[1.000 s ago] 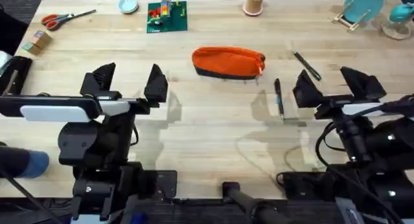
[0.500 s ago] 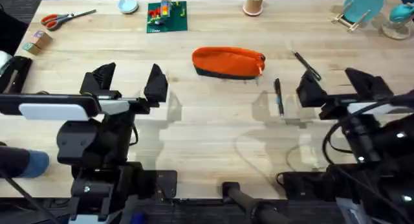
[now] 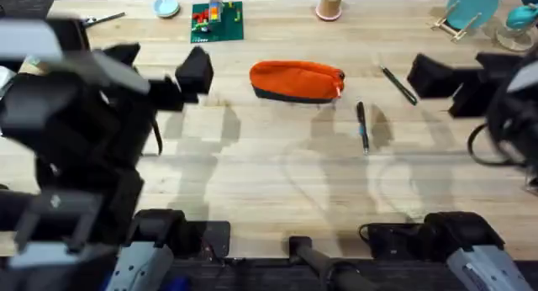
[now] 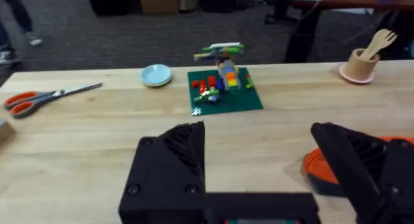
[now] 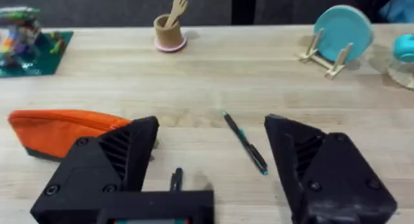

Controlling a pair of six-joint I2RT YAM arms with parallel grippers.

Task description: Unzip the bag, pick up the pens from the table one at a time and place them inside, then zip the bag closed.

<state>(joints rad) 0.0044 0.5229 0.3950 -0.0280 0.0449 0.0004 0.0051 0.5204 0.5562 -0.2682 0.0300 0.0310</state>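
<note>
The orange bag point(image 3: 296, 79) lies zipped on the table point(image 3: 252, 173), slightly beyond its centre. Its end also appears in the left wrist view point(image 4: 315, 166), and it lies beside the finger in the right wrist view point(image 5: 58, 130). One dark pen point(image 3: 362, 127) lies just right of the bag, nearer to me, with its tip in the right wrist view point(image 5: 176, 179). The other pen point(image 3: 398, 85) lies slanted farther right point(image 5: 246, 143). My left gripper point(image 3: 160, 66) hovers open left of the bag point(image 4: 259, 175). My right gripper point(image 3: 462, 76) hovers open right of the pens point(image 5: 213, 175). Neither holds anything.
Along the far edge stand orange-handled scissors point(image 4: 39, 98), a blue dish point(image 3: 166, 6), a green brick plate with a model point(image 3: 217, 20), a cup with a wooden fork point(image 3: 329, 3) and a teal plate on a stand point(image 3: 469, 9). A wooden block point(image 3: 34, 66) sits far left.
Both arms have lifted and swung toward the far side of the table. The left gripper now sits level with the bag, the right one beyond the pens. Bag and pens have not moved.
</note>
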